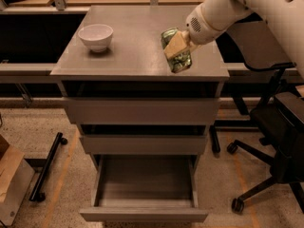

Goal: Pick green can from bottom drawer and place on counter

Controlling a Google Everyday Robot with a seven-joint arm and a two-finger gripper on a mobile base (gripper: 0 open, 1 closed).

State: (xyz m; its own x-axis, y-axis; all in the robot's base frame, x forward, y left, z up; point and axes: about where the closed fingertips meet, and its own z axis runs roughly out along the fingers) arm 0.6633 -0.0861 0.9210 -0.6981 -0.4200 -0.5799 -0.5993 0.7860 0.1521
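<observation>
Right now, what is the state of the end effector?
End effector: closed on the green can, over the right front of the counter.

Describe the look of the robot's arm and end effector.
The arm is smooth, white and rounded, with small dark dots at the wrist. The end effector, over the counter's right side, has flat tan fingers. No cables show.

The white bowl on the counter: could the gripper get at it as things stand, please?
Probably not to grasp: the gripper, over the right of the counter, is shut on the green can. Nothing stands between it and the white bowl, though.
</observation>
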